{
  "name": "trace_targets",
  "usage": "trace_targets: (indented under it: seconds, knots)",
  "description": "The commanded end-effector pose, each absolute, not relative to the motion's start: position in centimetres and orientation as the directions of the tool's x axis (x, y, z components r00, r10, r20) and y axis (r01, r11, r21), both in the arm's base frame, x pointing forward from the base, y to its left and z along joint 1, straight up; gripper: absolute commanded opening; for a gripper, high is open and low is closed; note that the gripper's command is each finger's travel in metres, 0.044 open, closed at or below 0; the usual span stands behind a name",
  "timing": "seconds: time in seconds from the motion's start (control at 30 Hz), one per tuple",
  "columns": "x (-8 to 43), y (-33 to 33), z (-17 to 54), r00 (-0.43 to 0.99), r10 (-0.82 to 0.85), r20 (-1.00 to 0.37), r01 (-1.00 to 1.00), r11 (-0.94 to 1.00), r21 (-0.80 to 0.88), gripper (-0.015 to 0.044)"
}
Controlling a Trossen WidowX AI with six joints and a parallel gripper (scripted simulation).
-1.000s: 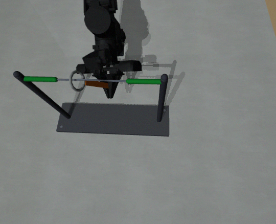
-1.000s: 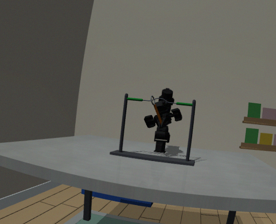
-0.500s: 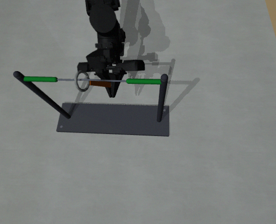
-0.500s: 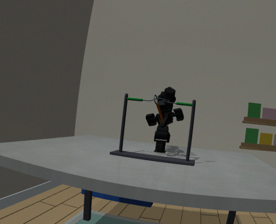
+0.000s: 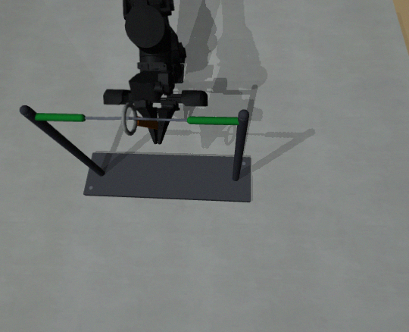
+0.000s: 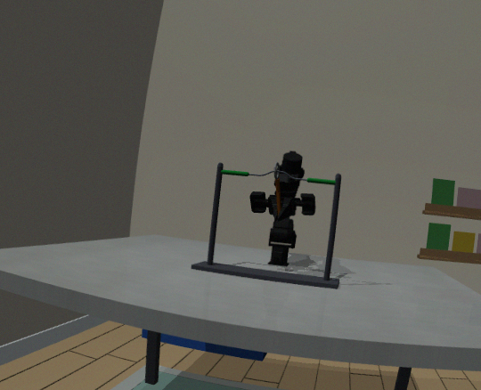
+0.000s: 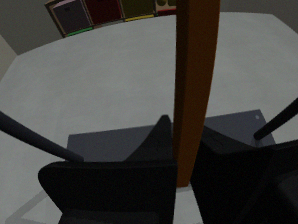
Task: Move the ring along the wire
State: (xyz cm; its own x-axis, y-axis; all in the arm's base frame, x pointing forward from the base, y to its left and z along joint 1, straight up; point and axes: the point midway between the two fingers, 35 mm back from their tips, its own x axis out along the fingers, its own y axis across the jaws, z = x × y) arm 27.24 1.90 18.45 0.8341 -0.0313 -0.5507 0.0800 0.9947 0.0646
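Observation:
The ring is around the thin grey wire, between the left green part and the right green part. In the exterior view it is at the wire's middle hump. Whether ring and wire touch cannot be told. The orange handle hangs below the ring. My gripper is shut on the handle's lower part, below the wire.
The left post and the right post stand on a dark base plate on the grey table. Both posts also flank the gripper in the wrist view.

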Motion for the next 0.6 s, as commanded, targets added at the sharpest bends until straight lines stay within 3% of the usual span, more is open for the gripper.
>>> trace_targets:
  seconds: [0.0, 0.57]
  knots:
    - [27.2, 1.5, 18.3, 0.835, -0.041, -0.549, 0.056, 0.998, 0.01, -0.015]
    - [27.3, -0.7, 18.6, 0.846, -0.069, -0.529, -0.086, 0.961, -0.263, -0.015]
